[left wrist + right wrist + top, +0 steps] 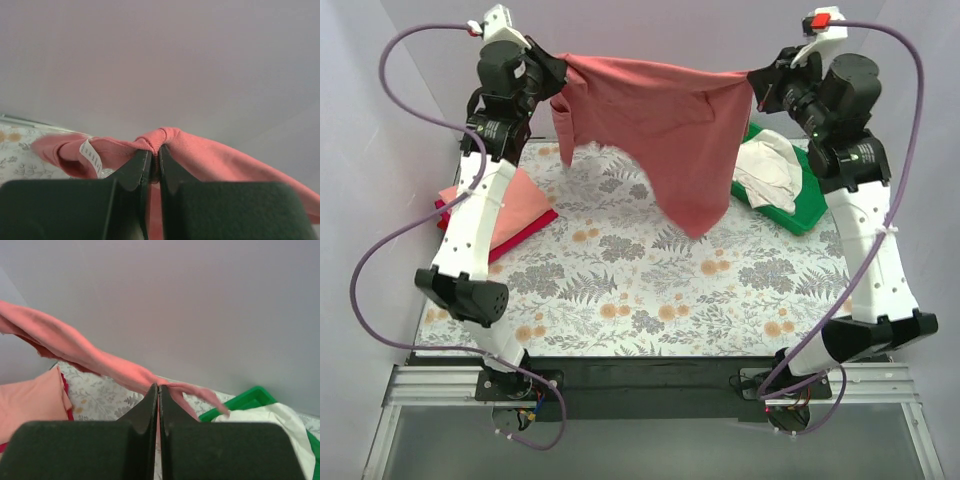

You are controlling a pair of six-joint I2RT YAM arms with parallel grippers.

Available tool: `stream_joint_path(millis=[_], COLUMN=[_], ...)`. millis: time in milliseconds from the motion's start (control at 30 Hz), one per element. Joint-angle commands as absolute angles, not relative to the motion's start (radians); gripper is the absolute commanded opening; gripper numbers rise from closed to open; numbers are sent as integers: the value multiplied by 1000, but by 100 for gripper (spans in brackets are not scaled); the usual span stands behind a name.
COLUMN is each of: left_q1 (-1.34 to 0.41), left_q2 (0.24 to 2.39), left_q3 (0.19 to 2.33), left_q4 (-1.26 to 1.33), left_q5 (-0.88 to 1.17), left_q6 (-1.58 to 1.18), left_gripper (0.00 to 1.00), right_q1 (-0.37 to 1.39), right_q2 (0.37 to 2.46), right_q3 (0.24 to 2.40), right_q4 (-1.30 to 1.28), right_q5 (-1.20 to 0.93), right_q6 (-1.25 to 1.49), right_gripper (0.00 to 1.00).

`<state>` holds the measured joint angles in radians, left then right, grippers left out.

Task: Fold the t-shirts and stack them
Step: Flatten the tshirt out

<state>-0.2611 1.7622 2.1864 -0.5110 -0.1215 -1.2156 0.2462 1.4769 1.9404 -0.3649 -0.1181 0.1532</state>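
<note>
Brick-red shirt [660, 130] is up in the air, strung between both arms by its top edge. The body droops toward the floral table [650, 300]; can't tell if the low corner touches it. Left gripper [552, 72] is clenched on one end, cloth bunched between the fingers. Right gripper [760, 85] is clenched on the other end. Salmon-pink shirt [525, 200] lies folded on the crimson one [532, 228] at the left edge, so that's the stack. Cream-white shirt [770, 165] sits crumpled in the green tray [810, 208] at right. Step looks like spread-out before lay-down. Next move likely needs both ends lowered together under tension, landing the shirt flat mid-table, off the stack and tray.
</note>
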Motion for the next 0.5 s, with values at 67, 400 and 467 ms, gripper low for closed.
stream_joint_path(millis=[67,400,467], left_q1=[-245,-242,-242], left_q2=[1477,1117,1085], left_q3=[2085,1251,1146], left_q4=[-433,-586,-589], left_q5=[-127,-373,-425], left_q6=[-1178,-1360,-1423], left_gripper=[0,0,0], right_q1=[238,258,284], right_q2=[1290,864,827], right_q3=[1889,1096,925], right_q4=[-318,-324,-290], right_q5=[-138,-372,-403], right_q6=[127,241,264], right_gripper=[1,1,1])
